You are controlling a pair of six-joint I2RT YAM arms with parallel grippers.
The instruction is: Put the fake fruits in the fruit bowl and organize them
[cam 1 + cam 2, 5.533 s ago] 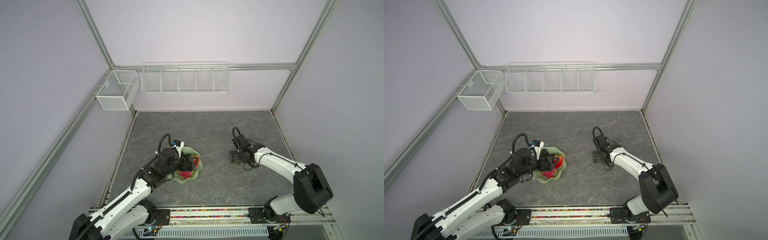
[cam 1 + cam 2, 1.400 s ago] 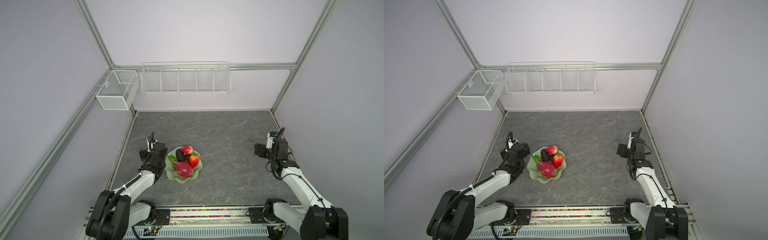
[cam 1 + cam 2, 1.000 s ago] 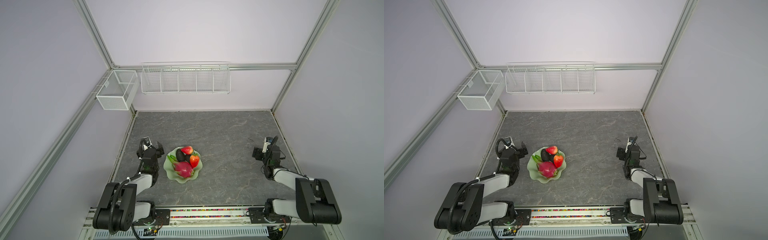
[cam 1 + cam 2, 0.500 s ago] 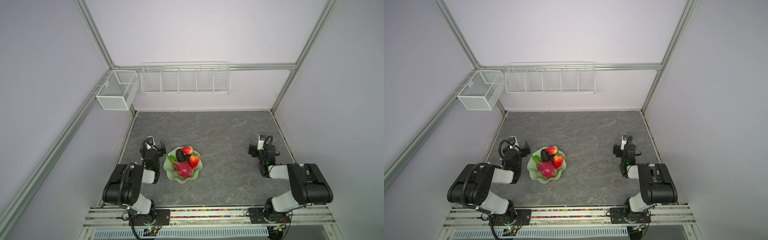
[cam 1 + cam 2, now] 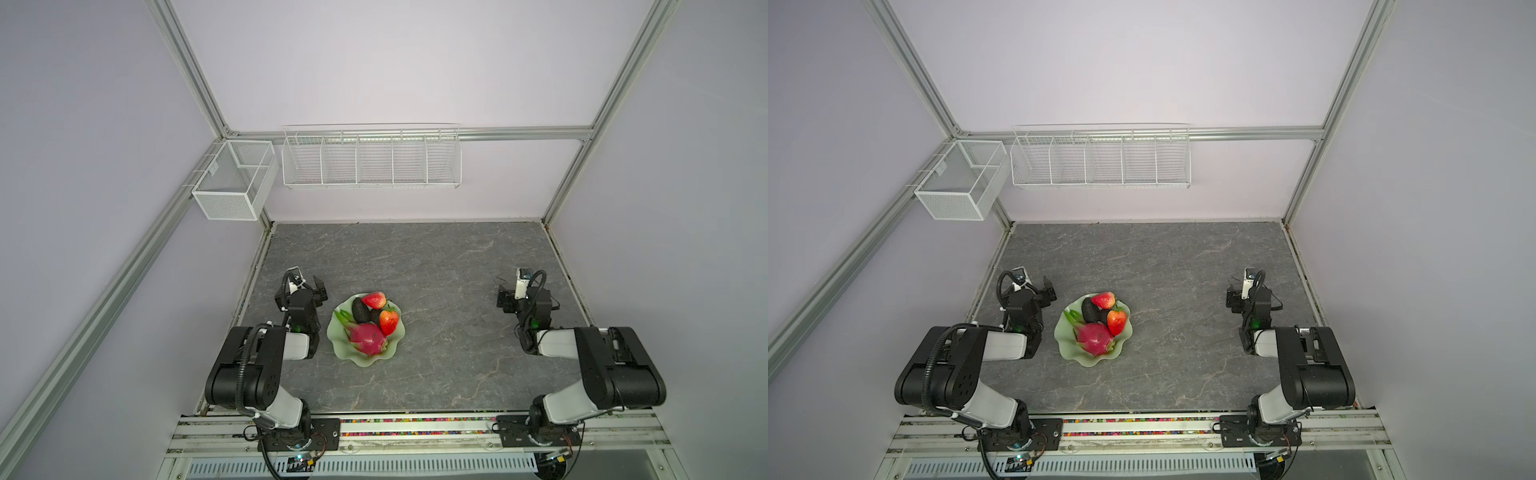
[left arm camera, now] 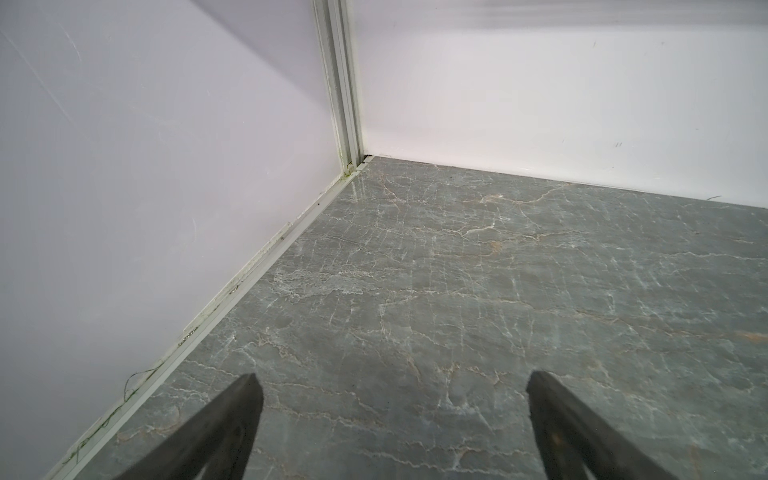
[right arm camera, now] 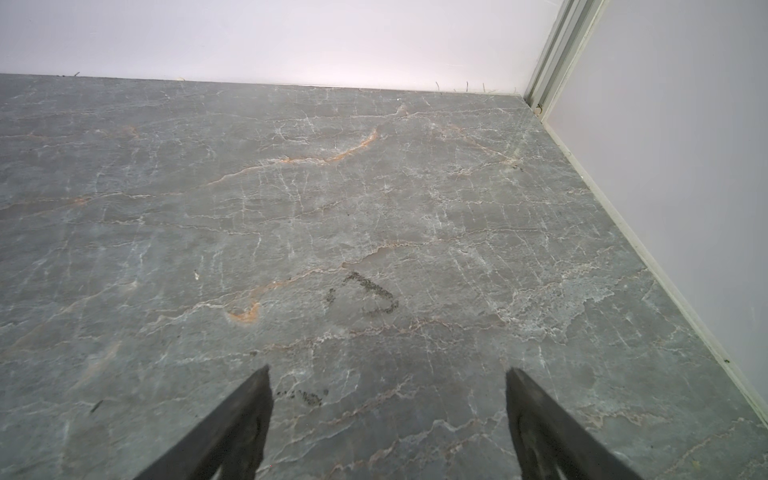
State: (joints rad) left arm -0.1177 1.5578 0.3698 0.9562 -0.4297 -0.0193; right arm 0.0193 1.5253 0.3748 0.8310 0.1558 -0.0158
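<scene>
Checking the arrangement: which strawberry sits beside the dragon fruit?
The strawberry nearer the robot, beside the dragon fruit; the other strawberry lies by the bowl's far rim.

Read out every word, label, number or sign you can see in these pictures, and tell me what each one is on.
No text can be read anywhere.
Small tag on the mesh basket: too small to read.
Dark smudge on the table: a scuff, not writing.
The bowl and the fruits in it: no print shows.
</scene>
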